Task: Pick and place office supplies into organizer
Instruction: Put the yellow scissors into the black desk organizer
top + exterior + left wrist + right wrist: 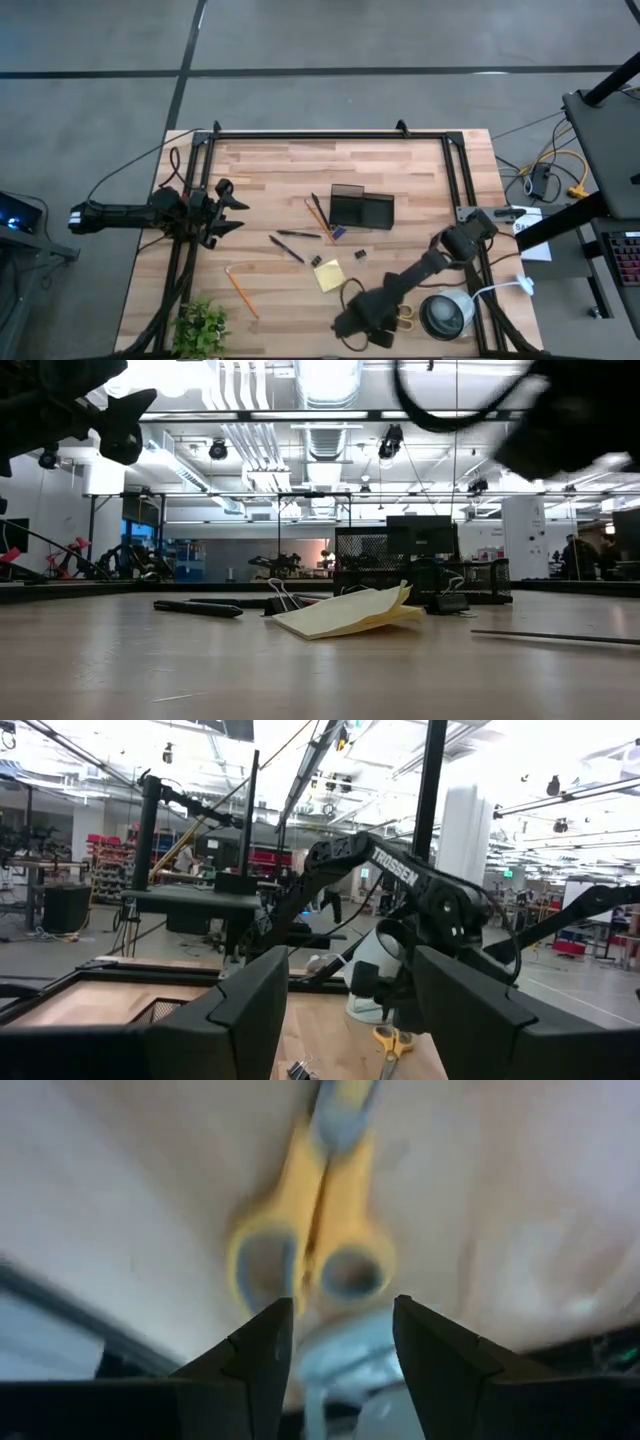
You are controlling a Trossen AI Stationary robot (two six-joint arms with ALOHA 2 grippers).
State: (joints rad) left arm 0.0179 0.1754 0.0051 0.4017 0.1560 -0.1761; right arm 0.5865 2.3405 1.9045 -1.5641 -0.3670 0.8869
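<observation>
I see nothing in the organizer (361, 208) yet. My right hand (335, 1342), open and empty, hovers over the scissors (311, 1230) at the tabletop's (270, 170) five o'clock; left hand (232, 208) waits open at nine.

Wood table (270, 170): organizer (361, 210), scissors (404, 318), sticky-note pad (329, 275), lamp (446, 315).

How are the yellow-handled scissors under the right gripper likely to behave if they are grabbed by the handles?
The scissors look shut and lie flat on the table, so the open right gripper above them would probably have to pinch low. The rounded handle loops may slip or pivot between the fingers. Blades look rigid; they probably hang down when lifted.
</observation>
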